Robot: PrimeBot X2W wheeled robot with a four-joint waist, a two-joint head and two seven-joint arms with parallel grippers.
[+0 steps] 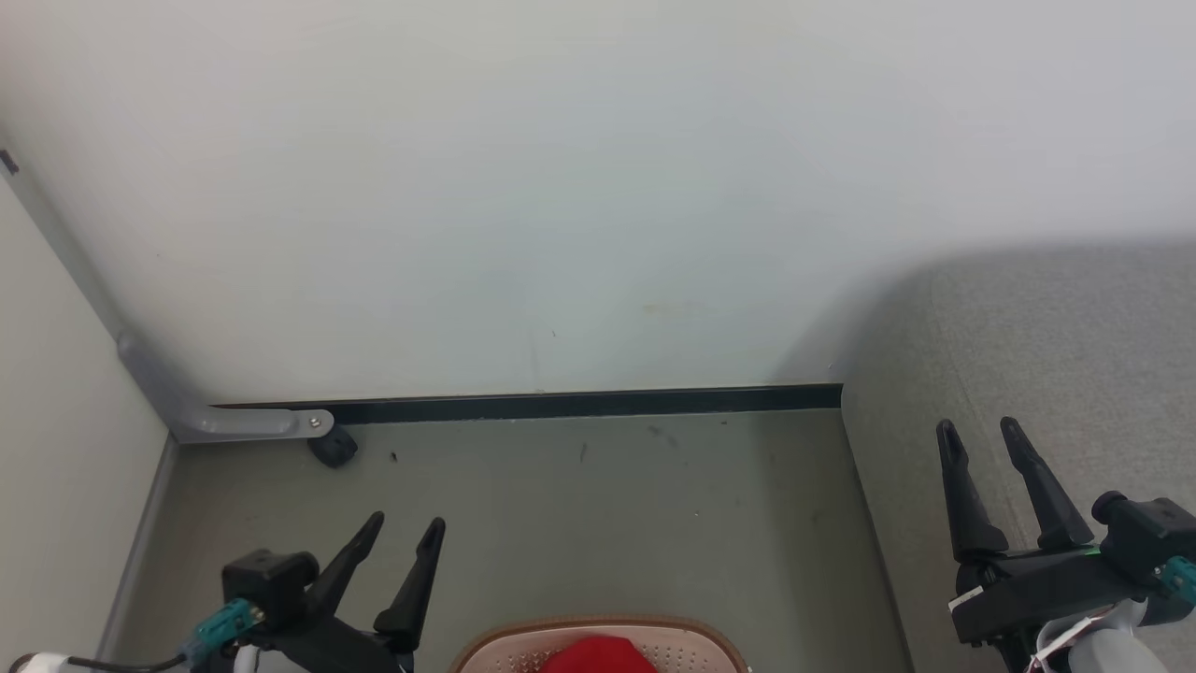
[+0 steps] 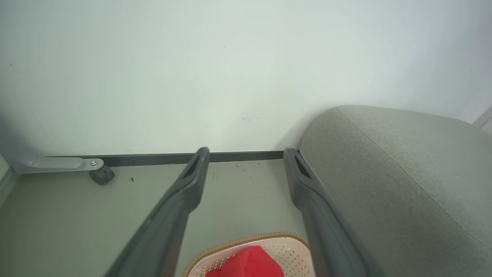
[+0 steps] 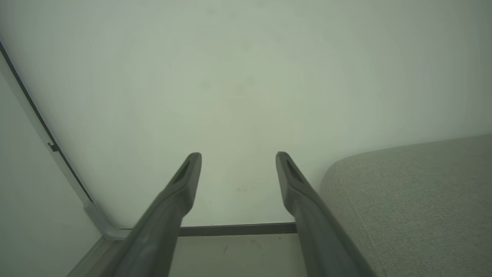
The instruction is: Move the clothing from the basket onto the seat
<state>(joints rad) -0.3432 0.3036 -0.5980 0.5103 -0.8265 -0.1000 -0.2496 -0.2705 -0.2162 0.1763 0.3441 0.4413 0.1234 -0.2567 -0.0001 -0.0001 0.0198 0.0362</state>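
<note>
At the bottom edge of the head view, the cream basket (image 1: 691, 638) with its brown rim peeks in, a mound of red clothing (image 1: 598, 654) inside it. The left wrist view shows the same basket (image 2: 288, 250) and red clothing (image 2: 250, 263) low between the fingers. The grey seat (image 1: 1056, 374) rises on the right, also large in the left wrist view as the seat (image 2: 403, 173) and in the right wrist view as the seat (image 3: 415, 207). My left gripper (image 1: 407, 525) is open, left of the basket. My right gripper (image 1: 979, 429) hangs open in front of the seat. Both hold nothing.
A white wall (image 1: 561, 187) closes the back, with a dark baseboard (image 1: 579, 404) along the grey-green floor (image 1: 561, 514). A grey metal bracket (image 1: 252, 422) and a small dark caster (image 1: 333, 449) sit at the left corner. A side wall (image 1: 56, 421) bounds the left.
</note>
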